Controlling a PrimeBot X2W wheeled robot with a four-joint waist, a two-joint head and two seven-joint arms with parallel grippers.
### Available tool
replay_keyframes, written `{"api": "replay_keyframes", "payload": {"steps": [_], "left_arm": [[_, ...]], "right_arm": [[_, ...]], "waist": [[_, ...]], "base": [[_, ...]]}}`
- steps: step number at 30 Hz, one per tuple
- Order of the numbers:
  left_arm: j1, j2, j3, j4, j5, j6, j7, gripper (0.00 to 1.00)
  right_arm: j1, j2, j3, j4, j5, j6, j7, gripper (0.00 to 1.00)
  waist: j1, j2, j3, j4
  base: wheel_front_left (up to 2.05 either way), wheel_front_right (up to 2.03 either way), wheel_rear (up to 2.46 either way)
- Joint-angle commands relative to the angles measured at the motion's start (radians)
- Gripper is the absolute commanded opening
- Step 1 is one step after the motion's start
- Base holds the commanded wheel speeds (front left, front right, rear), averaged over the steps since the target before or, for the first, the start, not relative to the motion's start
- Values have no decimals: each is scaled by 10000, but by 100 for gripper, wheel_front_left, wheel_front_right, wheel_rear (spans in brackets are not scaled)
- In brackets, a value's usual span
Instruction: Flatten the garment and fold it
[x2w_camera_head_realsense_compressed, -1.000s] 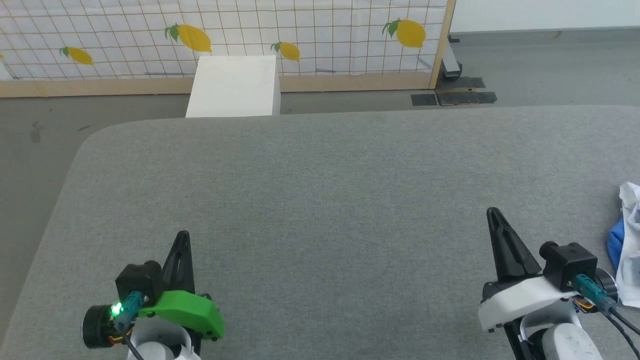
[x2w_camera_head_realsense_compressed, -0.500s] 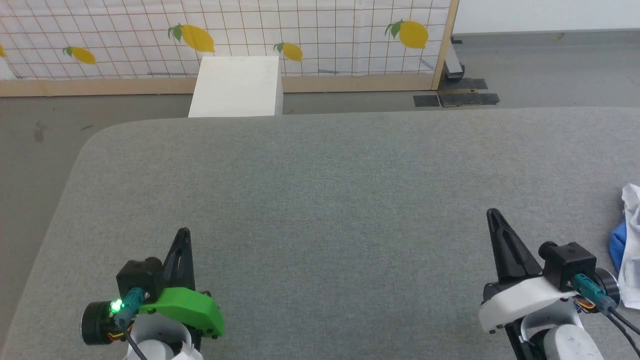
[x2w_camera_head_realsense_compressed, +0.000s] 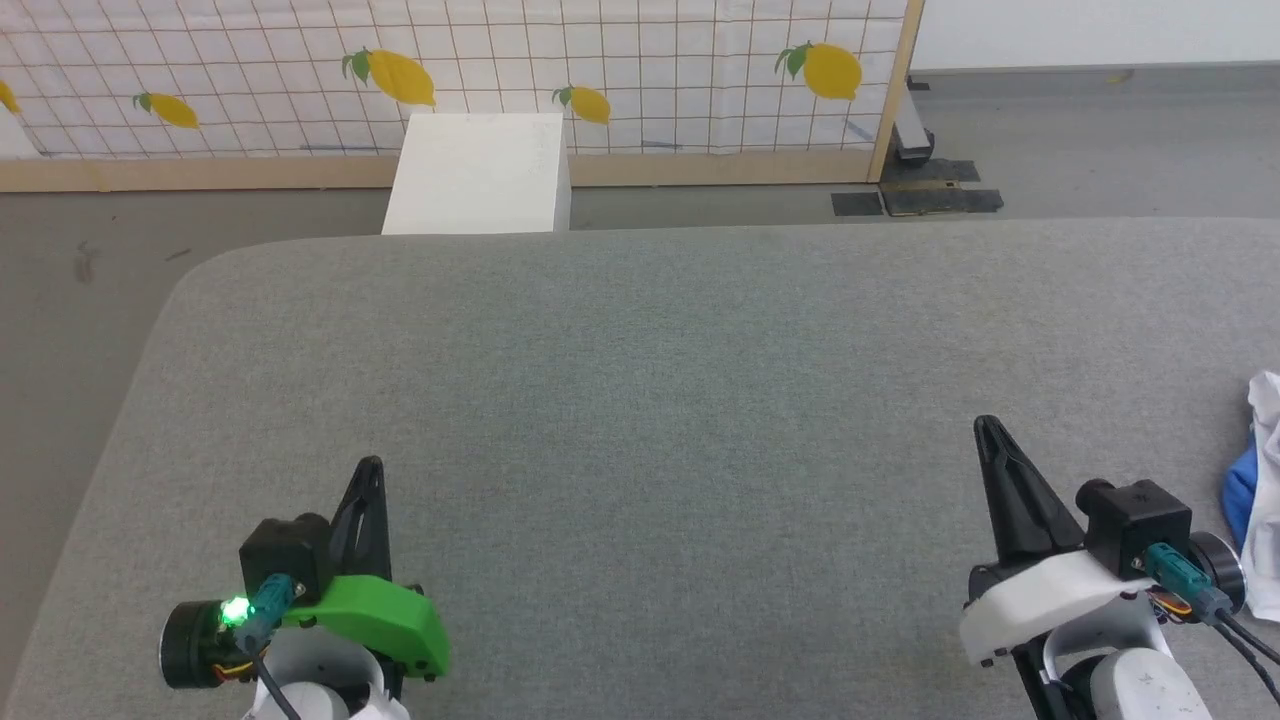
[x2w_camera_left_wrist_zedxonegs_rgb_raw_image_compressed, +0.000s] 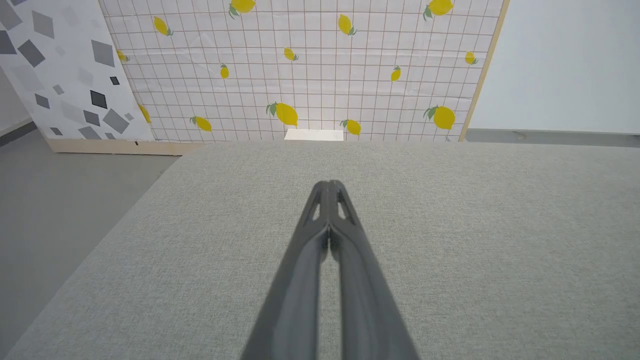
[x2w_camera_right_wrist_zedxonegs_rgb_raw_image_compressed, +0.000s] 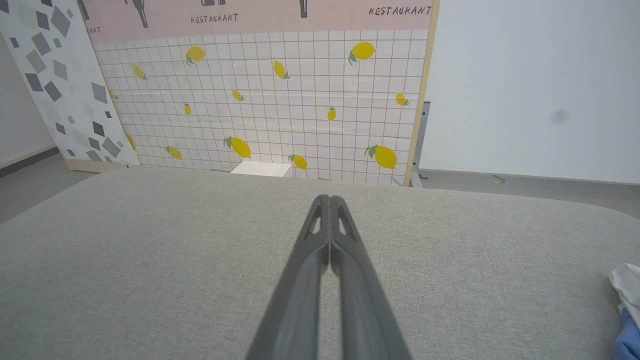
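Since the garment (x2w_camera_head_realsense_compressed: 1268, 440) lies bunched on the grey tabletop (x2w_camera_head_realsense_compressed: 640, 400) off to the right of the right end effector (x2w_camera_head_realsense_compressed: 990, 430), that arm looks the nearer; the left end effector (x2w_camera_head_realsense_compressed: 368, 470) sits well apart from it. Both are pinched closed and empty.

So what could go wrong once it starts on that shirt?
1. The shirt lies crumpled at the far right, cut off by the head view's edge, so aiming a grasp could be off.
2. It is bunched, so the right gripper, jaws shut, might pinch several layers at once.
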Motion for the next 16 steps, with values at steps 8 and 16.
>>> {"api": "replay_keyframes", "payload": {"steps": [8,16], "left_arm": [[162,-67,46,-243,211,44,182,0],[213,-87,53,-421,343,50,347,0]], "right_arm": [[239,15,-13,-223,-166,-9,198,0],[291,16,-21,-375,-257,-10,363,0]], "waist": [[0,0,-10,36],[0,0,-21,71]], "base": [[0,0,0],[0,0,0]]}}
